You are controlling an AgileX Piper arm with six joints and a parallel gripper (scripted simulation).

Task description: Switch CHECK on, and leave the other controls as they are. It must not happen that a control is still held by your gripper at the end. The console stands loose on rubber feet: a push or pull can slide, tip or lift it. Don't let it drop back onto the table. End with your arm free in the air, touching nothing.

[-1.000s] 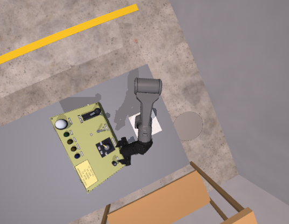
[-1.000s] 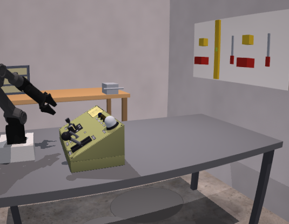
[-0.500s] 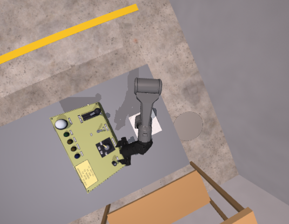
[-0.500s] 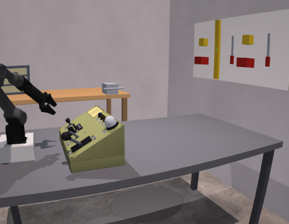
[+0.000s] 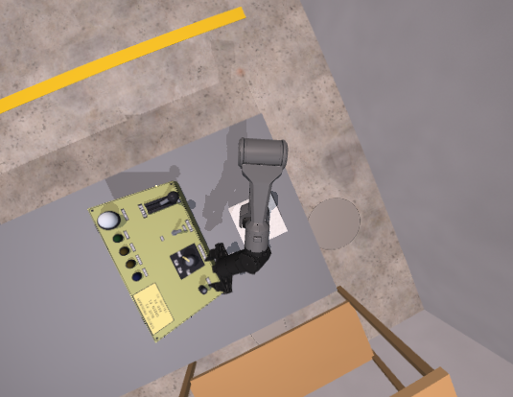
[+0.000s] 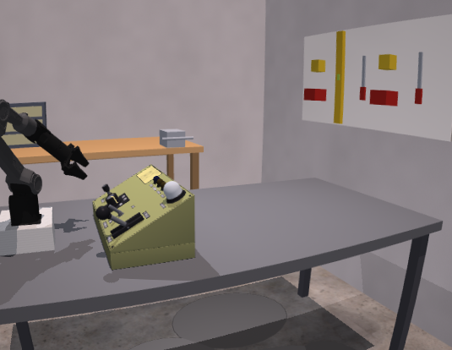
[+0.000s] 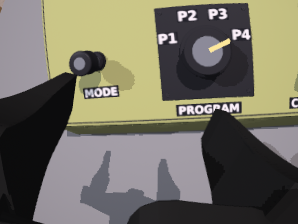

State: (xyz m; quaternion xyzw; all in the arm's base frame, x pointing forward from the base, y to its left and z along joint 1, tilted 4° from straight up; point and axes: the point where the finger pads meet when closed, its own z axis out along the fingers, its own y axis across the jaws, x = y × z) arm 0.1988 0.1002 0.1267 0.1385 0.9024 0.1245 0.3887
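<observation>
The olive console (image 5: pixel 154 268) (image 6: pixel 161 230) (image 7: pixel 120 10) stands on the grey table (image 5: pixel 58 297) (image 6: pixel 296 216). My gripper (image 5: pixel 213 269) (image 6: pixel 83 169) (image 7: pixel 143 108) is open and empty. It hovers at the console's near edge, between the MODE knob (image 5: pixel 202 289) (image 7: pixel 85 63) and the PROGRAM rotary selector (image 5: pixel 188 261) (image 7: pixel 209 52), which points to P4. A small grey toggle (image 5: pixel 177 232) sits further along the panel, outside the wrist view. In the wrist view, a label starting with C (image 7: pixel 293 103) is cut off at the right edge.
The panel also carries a white dome button (image 5: pixel 108 220) (image 6: pixel 173 190), a column of small round lamps (image 5: pixel 125 250), a slider lever with a black ball (image 5: pixel 173 197) (image 6: pixel 103 212) and a yellow plate (image 5: pixel 153 307). The arm's white base block (image 5: pixel 279 222) (image 6: pixel 24 238) stands beside the console. A wooden table (image 5: pixel 298 355) (image 6: pixel 119 148) is behind.
</observation>
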